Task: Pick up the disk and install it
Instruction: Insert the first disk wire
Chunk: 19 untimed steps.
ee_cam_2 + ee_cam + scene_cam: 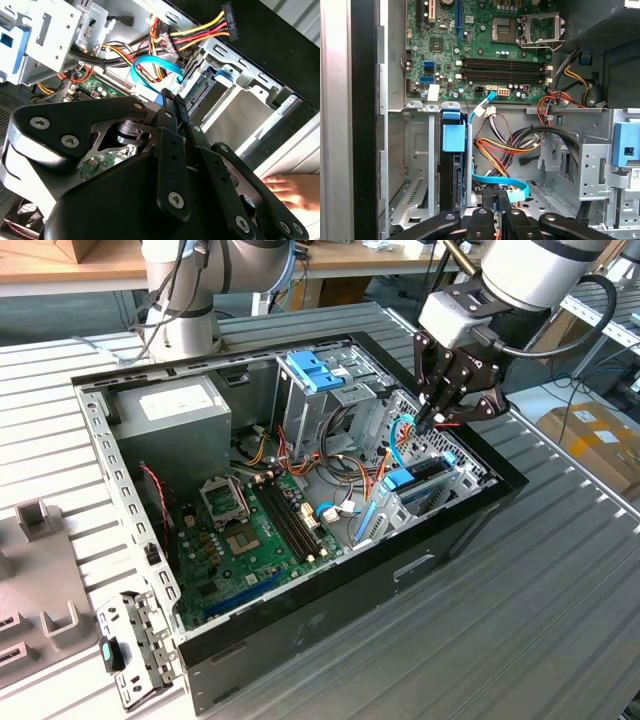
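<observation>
Blue plastic marks the disk (452, 170) in the first wrist view. A blue rail with a square tab caps its near end, and below it the drive's narrow dark edge drops between two silver-grey sheet-metal walls. It stands on edge in a slot of the low drive cage (455, 475), at the corner of the computer case (330, 610) toward the exterior view's right, apart from the hand.

The hand (430, 420) hangs over that cage with its black fingers pressed together and its tips pointing down. It is just beside a flat blue cable (502, 181); whether it touches the cable I cannot tell. Red, yellow and orange wires (500, 147) loop past the cable toward the green circuit board (250, 540) on the case floor. A grey power box (175, 412) fills the far corner. A blue bracket (315, 370) sits atop the taller cage (345, 400).

The black case lies open on its side on a counter (540, 610) of ribbed grey metal. Toward the exterior view's left, a grey moulded holder (40, 570) and a perforated metal plate (135, 645) lie on it. Behind stand the arm's base (185, 310) and a wooden counter (60, 275). A cardboard box (595, 430) sits lower down on the exterior view's right. In the second wrist view a person's fingers (290, 190) show beyond the case's outer wall.
</observation>
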Motion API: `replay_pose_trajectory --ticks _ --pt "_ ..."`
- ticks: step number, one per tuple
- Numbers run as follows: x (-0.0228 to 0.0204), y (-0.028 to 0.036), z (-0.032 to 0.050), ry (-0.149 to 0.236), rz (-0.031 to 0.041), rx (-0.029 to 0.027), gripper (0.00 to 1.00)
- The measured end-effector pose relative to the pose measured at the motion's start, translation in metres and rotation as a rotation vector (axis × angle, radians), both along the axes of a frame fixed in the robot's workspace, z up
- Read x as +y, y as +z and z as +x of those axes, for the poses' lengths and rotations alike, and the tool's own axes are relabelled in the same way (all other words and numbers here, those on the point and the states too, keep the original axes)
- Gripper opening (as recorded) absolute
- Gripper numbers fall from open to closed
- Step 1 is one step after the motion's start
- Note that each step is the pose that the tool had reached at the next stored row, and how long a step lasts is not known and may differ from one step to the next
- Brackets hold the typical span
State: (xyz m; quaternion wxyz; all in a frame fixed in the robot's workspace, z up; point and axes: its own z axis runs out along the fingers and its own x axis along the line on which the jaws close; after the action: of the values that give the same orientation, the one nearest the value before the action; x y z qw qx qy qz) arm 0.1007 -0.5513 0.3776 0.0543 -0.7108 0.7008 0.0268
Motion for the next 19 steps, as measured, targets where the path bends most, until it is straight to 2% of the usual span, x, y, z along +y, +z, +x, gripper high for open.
replay_pose_trajectory --ticks 2,6,8,9,11,13,19 --pt "-0.0028 -0.0003 0.0000 0.000 -0.0022 0.0000 0.16" --pt "-0.0066 -0.0040 -0.0001 0.000 -0.0219 0.0000 0.16" --pt "-0.0082 -0.0085 -0.0006 0.000 -0.0275 0.0000 0.16" --pt "-0.0086 -0.0112 -0.0014 0.000 -0.0278 -0.0001 0.16" --pt "-0.0087 -0.0115 -0.0017 0.000 -0.0280 0.0000 0.16" --pt "-0.0087 -0.0142 -0.0103 0.000 -0.0278 0.0000 0.16" --pt "-0.0087 -0.0143 -0.0105 0.000 -0.0278 0.0000 0.16"
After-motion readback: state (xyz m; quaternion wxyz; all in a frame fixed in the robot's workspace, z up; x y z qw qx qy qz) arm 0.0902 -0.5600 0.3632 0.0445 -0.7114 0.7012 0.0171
